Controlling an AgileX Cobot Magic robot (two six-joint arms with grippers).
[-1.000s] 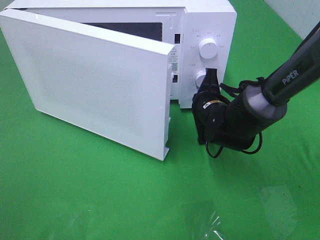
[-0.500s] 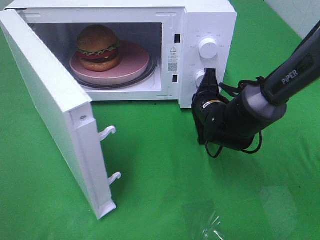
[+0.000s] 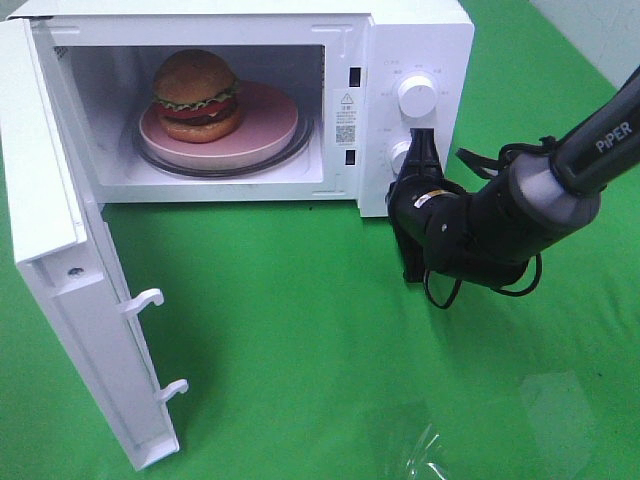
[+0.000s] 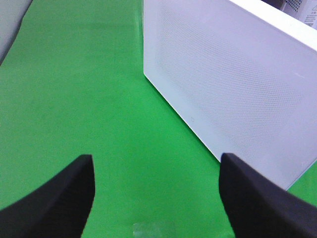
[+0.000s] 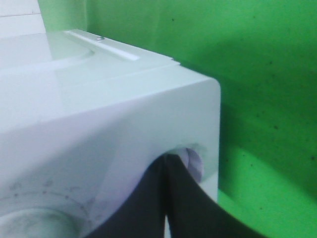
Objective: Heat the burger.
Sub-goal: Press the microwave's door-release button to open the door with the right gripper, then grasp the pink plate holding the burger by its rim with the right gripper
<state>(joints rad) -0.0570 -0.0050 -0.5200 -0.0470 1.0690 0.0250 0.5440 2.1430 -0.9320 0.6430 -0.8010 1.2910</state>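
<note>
A: Covered with what, then?
B: Covered with a green cloth (image 3: 300, 330), spread smooth over the whole work surface, evenly and brightly lit
A: Ended anywhere?
B: Gave way to a pale surface (image 3: 600, 25) at the far right corner; met a grey-white strip (image 4: 9, 29) in the left wrist view
A: Marked at all?
B: Carried a glossy crinkled patch (image 3: 425, 450) near the front, plus tiny dark specks (image 5: 271, 63)

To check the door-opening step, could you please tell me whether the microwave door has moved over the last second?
Yes. The microwave door has swung outward to the left, away from the fixed microwave body, and the burger inside is now exposed.
</note>
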